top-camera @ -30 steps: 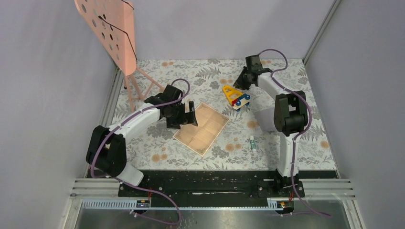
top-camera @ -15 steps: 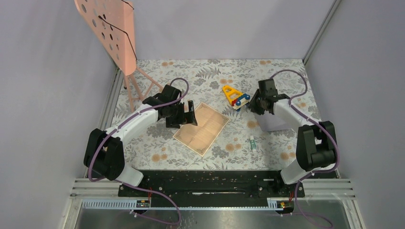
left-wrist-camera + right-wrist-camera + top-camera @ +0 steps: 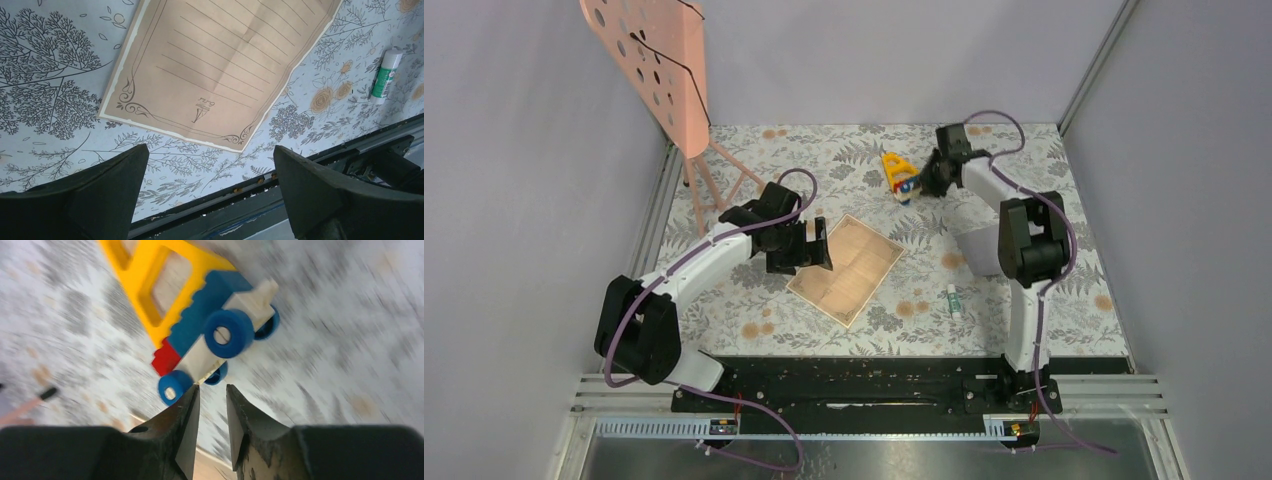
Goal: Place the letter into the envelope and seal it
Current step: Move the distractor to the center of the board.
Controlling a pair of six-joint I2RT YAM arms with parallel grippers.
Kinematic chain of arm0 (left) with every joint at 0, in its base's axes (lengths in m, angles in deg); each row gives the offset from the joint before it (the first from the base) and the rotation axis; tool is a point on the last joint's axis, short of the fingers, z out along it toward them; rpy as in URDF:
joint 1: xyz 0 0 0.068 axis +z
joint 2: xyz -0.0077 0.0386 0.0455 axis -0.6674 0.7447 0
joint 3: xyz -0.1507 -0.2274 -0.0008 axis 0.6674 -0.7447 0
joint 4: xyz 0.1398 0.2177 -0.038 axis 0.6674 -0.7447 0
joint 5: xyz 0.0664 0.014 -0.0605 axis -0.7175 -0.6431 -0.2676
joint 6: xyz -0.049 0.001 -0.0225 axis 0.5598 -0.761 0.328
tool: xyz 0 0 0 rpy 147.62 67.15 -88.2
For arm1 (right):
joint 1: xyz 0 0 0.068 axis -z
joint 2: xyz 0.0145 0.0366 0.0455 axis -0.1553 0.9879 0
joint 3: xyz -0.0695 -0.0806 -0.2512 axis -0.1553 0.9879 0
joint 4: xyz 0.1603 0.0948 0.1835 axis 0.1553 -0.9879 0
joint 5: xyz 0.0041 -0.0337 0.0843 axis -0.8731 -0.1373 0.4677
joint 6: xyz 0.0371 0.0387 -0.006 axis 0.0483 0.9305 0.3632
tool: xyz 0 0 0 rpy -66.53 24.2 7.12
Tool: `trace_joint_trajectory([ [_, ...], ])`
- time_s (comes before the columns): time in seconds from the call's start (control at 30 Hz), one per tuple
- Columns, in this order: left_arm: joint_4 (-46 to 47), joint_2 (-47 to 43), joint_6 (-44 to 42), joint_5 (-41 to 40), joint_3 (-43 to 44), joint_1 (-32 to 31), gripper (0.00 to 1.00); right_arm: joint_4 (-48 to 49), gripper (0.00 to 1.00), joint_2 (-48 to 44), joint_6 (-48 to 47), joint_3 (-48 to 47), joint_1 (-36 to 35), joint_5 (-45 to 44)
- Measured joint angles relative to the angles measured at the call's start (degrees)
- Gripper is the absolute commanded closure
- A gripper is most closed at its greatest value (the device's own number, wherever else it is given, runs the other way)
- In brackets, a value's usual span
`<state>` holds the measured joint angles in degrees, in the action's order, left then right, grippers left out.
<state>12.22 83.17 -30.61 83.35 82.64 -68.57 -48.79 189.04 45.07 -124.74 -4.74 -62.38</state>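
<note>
Lying well apart from right claw (image 3: pixel 918 183), toward bases: envelope (image 3: pixel 974 252).

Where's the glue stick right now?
In the top view, the glue stick lies on the table's right half, right of the tan letter, near the front edge.

The top external camera looked steeply down from above and behind the arm bases onto the whole floral-patterned worktop (image 3: pixel 754 300). The left wrist camera sat close above the worktop, facing the near edge, and shared the tan lined paper sheet (image 3: pixel 225 65) (image 3: pixel 846 268) with the overhead view. The right wrist camera, nearer still and motion-blurred, shared the yellow, blue and white plastic toy vehicle (image 3: pixel 200 325) (image 3: pixel 898 173).
</note>
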Motion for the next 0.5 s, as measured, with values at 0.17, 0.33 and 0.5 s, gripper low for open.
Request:
trace_joint_trajectory([
  [0.17, -0.3, -0.6, -0.2, -0.5, -0.7, 0.0, 0.01, -1.2, 0.66, 9.3, 0.5, -18.8, -0.2, 2.0],
  [0.33, -0.3, -0.4, -0.3, -0.7, -0.9, 0.0, 0.01, 0.3, 0.56, 2.8, 0.3, -9.8, -0.4, 2.8],
  [0.5, 0.7, 1.3, -0.5, -0.6, -0.9, 0.0, 0.01, 2.3, 0.38, -9.2, -1.1, 8.6, -1.1, 4.3],
])
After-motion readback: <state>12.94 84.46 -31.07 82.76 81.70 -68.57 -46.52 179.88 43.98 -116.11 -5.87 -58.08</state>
